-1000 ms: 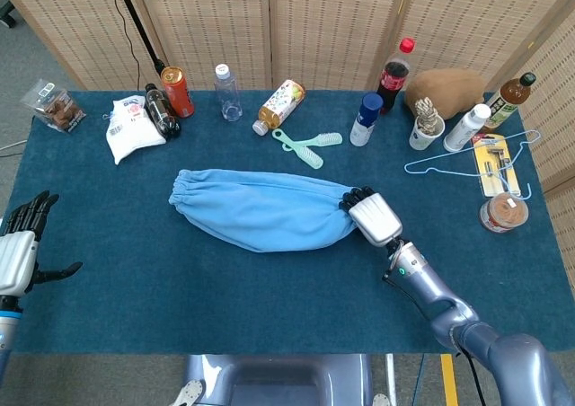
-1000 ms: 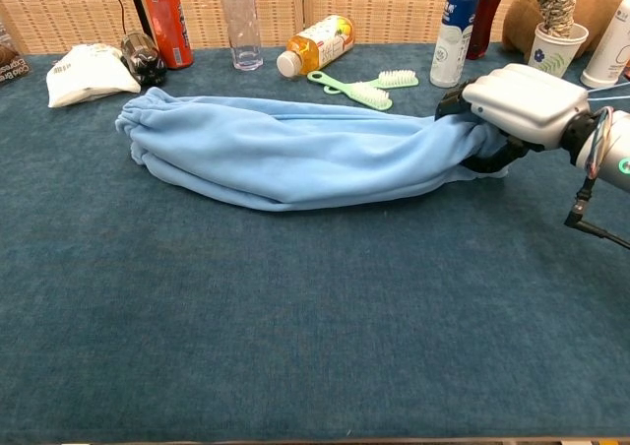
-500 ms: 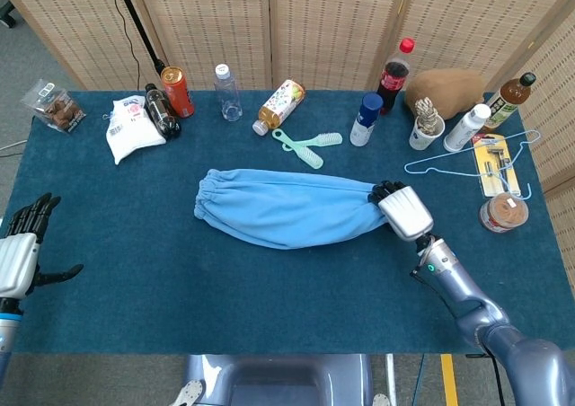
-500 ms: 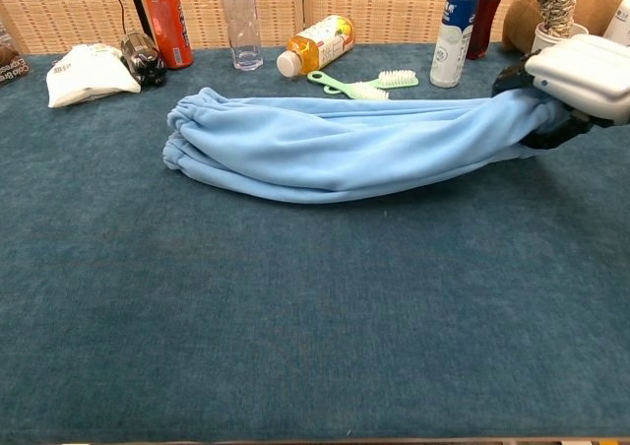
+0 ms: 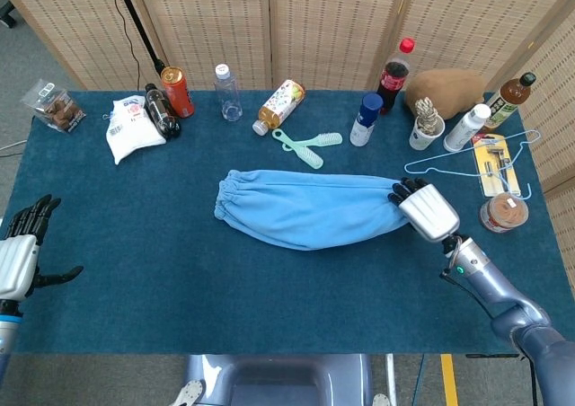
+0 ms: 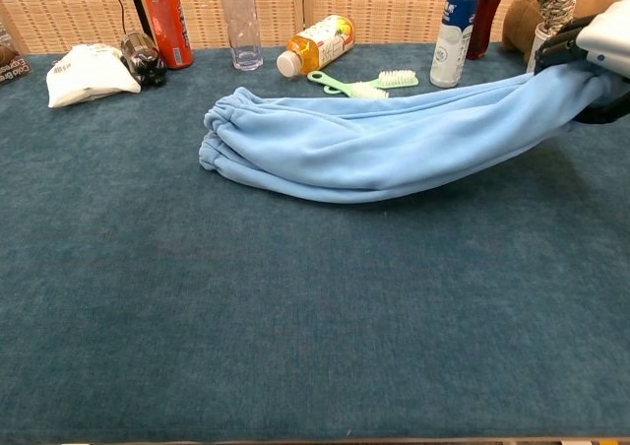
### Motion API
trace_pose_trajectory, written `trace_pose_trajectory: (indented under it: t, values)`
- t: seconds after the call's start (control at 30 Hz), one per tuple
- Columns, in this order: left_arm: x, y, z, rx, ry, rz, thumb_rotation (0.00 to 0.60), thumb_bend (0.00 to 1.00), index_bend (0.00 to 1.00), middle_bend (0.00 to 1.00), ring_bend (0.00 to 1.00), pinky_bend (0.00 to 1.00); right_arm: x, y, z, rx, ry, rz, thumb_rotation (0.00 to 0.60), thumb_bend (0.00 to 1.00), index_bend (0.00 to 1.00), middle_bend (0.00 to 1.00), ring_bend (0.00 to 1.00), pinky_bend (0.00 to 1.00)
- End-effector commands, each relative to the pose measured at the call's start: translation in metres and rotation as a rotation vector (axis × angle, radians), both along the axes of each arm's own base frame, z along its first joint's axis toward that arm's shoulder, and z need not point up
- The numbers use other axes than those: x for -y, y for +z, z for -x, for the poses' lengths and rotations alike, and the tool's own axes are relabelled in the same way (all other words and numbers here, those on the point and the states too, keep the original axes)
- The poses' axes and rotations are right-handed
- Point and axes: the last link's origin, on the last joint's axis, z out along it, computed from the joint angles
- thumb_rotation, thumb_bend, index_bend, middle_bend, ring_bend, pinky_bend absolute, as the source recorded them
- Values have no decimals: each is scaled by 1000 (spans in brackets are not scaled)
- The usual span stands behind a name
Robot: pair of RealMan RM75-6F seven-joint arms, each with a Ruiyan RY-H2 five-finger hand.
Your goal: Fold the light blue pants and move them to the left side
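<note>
The light blue pants (image 5: pixel 310 208) lie mid-table, stretched lengthwise; the right hand (image 5: pixel 424 210) grips their cuff end, raised off the cloth, likely to straighten them for folding; left hand (image 5: pixel 22 249) waits, fingers spread, empty

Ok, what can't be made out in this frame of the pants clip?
- Right hand: chest view, cut off by the right edge.
- Grip of its fingers on the light blue pants: head view, hidden by cloth.
- Left hand: absent from chest view.
- Bottle labels: too small.
</note>
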Motion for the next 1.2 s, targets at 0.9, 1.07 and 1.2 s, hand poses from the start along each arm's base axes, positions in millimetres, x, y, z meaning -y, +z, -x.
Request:
trace_pose_trajectory:
  t: [0.9,1.07,1.2]
  values:
    - [-4,4,9,18,23,15,600,24,0,0,0,0,22,-70,-200,104,108,-66,600,955,592,406,346,481]
    - [-4,3,9,17,25,24,600,24,0,0,0,0,25,-94,-216,117,88,-69,600,956,591,406,346,481]
    - [-7,3,12,14,37,30,600,24,0,0,0,0,25,-114,-233,119,93,-70,600,954,589,405,346,481]
